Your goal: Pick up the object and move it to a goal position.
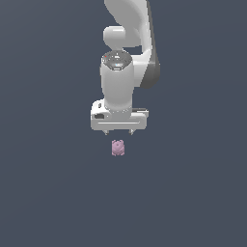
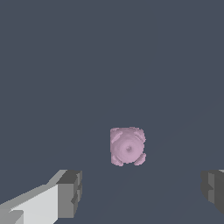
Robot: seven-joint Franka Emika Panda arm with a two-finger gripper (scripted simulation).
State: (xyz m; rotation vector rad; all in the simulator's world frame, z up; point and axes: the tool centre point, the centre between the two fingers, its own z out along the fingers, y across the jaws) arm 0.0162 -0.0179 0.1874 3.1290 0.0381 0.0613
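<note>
The object (image 1: 118, 148) is a tiny pale pink-mauve knobbly blob lying on the dark grey floor, just below the white gripper (image 1: 118, 132) in the exterior view. The gripper points down and stands above the object, apart from it. Its two short fingertips (image 1: 106, 132) are spread wide, so it is open and empty. In the wrist view the object (image 2: 127, 146) lies ahead of the gap between the two grey finger pads (image 2: 70, 192), not between them. The gripper's midpoint (image 2: 142, 192) sits near the object.
The white arm (image 1: 128, 43) rises above the gripper toward the top of the exterior view. The dark grey floor (image 1: 48, 193) surrounds the object. No goal marker shows.
</note>
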